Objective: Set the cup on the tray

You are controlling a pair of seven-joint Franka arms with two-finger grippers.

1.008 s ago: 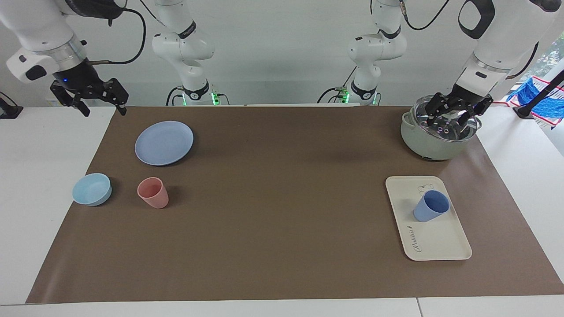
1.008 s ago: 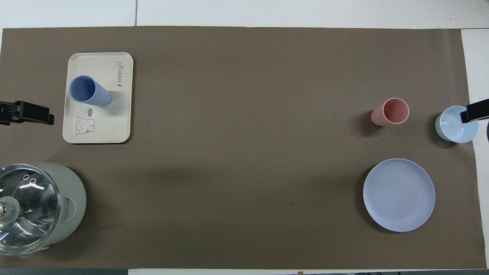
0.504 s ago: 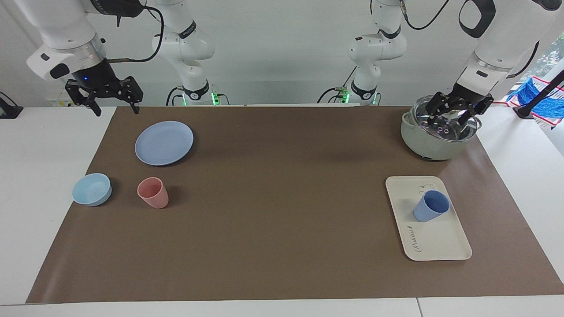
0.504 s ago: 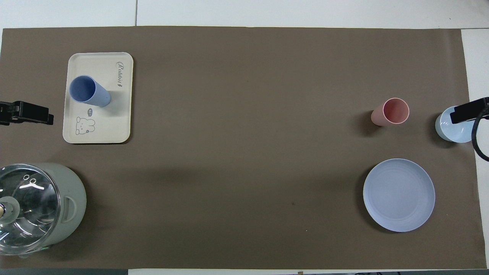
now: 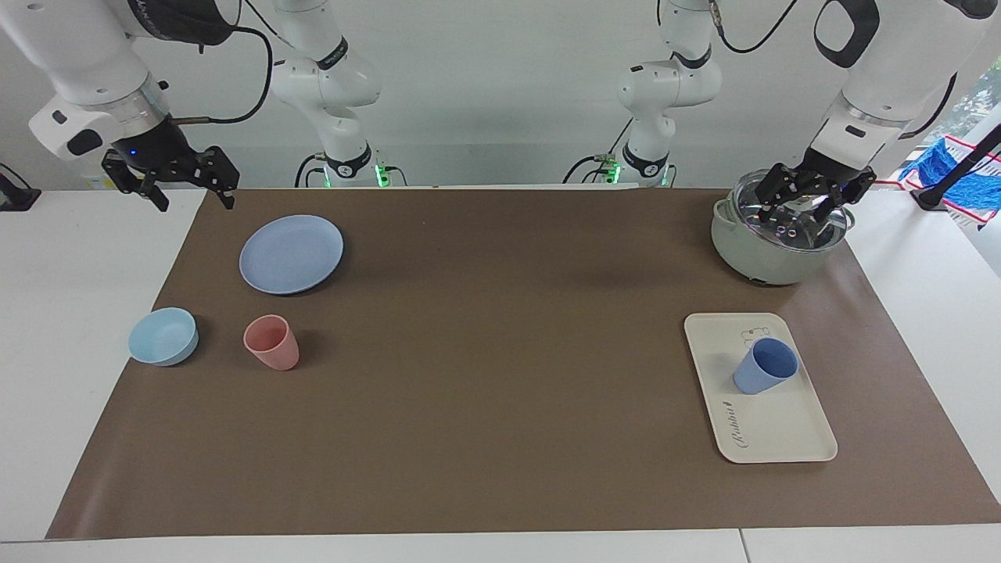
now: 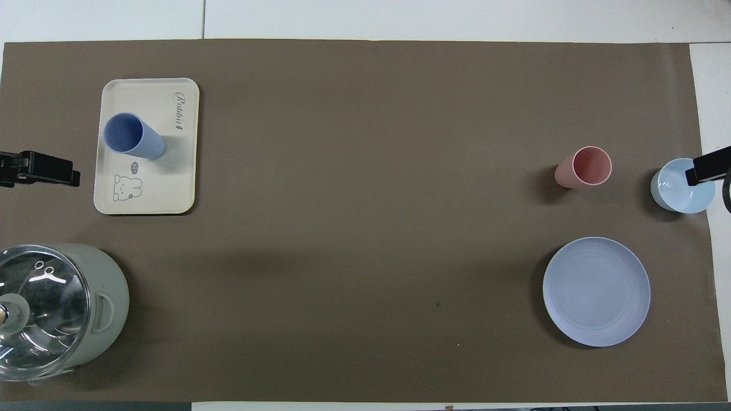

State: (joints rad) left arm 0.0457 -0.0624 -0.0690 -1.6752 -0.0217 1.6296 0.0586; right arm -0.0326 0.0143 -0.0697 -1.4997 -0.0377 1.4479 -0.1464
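The brown mat (image 5: 500,352) carries everything. At the left arm's end sits the lidded pot (image 5: 770,238), with the left gripper (image 5: 805,205) spread open high beside it. Just farther from the robots than the pot lies the tray (image 5: 782,434), lettered "Rabbit", with the cup (image 5: 765,366) upright on it. The right gripper (image 5: 174,181) hangs open over the mat's other end.

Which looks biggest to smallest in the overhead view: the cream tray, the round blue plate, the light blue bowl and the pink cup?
1. Cream tray, the largest outline.
2. Round blue plate, a little less area than the tray.
3. Light blue bowl, far smaller.
4. Pink cup, close to the bowl; its rim looks narrower, so last.
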